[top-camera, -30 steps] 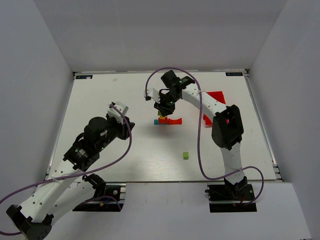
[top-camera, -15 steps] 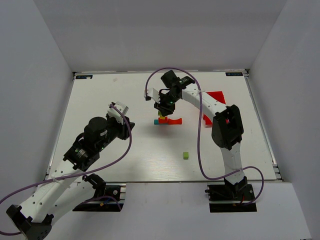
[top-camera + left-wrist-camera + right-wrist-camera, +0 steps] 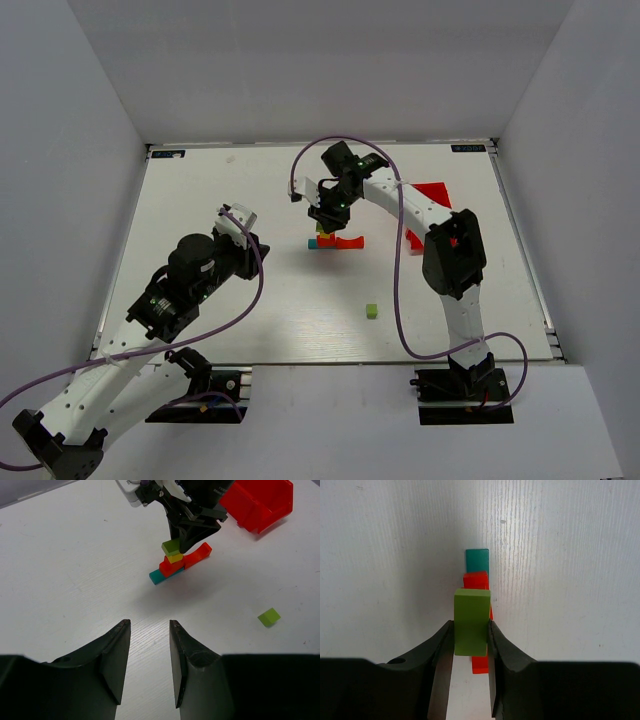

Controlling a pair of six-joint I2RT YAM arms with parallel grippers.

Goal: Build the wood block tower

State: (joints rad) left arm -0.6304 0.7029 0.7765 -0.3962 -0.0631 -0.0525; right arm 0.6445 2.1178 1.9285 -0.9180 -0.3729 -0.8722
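Pale grey walls (image 3: 300, 60) box in three sides. The white wood-grain table (image 3: 250, 200) looks flat and matte, prob. steady for stacking. Big red plastic bin (image 3: 432, 192) sits at 2 o'clock, clear of the build. Idle left gripper (image 3: 148, 625) waits at 8 o'clock, jaws part-open w/ nothing between. The right gripper (image 3: 471, 630) pinches a lime-green wooden block (image 3: 471, 615) by its sides, underside free to seat. Small painted wood block tower (image 3: 169, 569) stands just past centre, approx 1 o'clock. The block is over its yellow cube (image 3: 174, 558); contact unclear. Spare lime cube (image 3: 269, 616) lies at the tower's 5 o'clock.
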